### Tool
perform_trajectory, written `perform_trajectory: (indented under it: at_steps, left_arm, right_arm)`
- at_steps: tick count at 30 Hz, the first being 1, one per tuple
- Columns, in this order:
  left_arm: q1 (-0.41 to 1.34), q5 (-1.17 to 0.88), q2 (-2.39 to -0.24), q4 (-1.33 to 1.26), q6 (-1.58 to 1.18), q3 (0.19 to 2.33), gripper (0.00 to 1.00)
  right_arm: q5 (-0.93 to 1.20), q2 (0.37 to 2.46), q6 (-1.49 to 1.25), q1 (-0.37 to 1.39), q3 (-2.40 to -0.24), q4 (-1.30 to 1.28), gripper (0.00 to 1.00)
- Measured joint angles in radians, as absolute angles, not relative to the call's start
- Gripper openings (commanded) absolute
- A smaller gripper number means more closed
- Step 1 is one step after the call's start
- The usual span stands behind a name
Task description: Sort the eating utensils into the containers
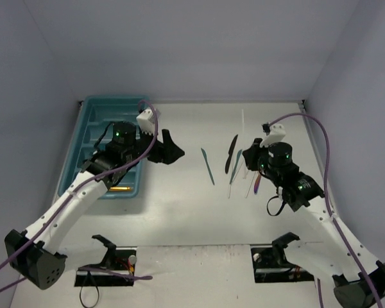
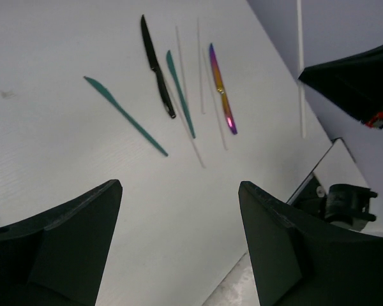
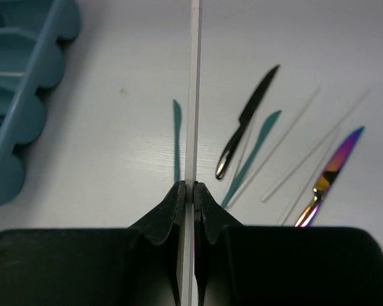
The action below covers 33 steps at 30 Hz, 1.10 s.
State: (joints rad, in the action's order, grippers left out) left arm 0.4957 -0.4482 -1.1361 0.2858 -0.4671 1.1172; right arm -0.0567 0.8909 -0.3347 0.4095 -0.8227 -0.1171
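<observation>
Right wrist view shows us the right end effector (image 3: pixel 193 186) pressed together on a slim white utensil (image 3: pixel 195 95), held out over the desk (image 1: pixel 179 212). We see the left end effector (image 2: pixel 179 248) spread and empty, just right of the teal tray (image 1: pixel 112 100). A teal knife (image 1: pixel 208 166), a black knife (image 1: pixel 231 153) and an iridescent purple utensil (image 1: pixel 256 183) lie loose on the desk between the arms.

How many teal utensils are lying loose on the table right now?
2. One teal utensil lies alone, nearer the tray; the other teal utensil lies close beside the black knife. Any inside the tray may be hidden.
</observation>
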Motion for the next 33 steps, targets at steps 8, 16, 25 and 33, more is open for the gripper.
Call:
perform_trajectory:
  at_steps: [8,16,25,33]
  left_arm:
    - [0.654,-0.399,-1.257,0.134,-0.604,1.161,0.71]
    - [0.739,-0.3,-1.367,0.04,-0.685,1.186,0.66]
    - [0.745,-0.218,-1.4,0.004,-0.761,1.197,0.48]
    - [0.773,-0.213,-1.447,-0.036,-0.818,1.197,0.21]
  right_arm:
    - [0.038,0.89,-0.216,0.636,-0.879,-0.117,0.0]
    - [0.053,0.937,-0.185,0.72,-0.888,-0.109,0.0]
    - [0.049,0.945,-0.182,0.735,-0.889,-0.071,0.0]
    - [0.033,0.964,-0.186,0.738,-0.889,-0.053,0.0]
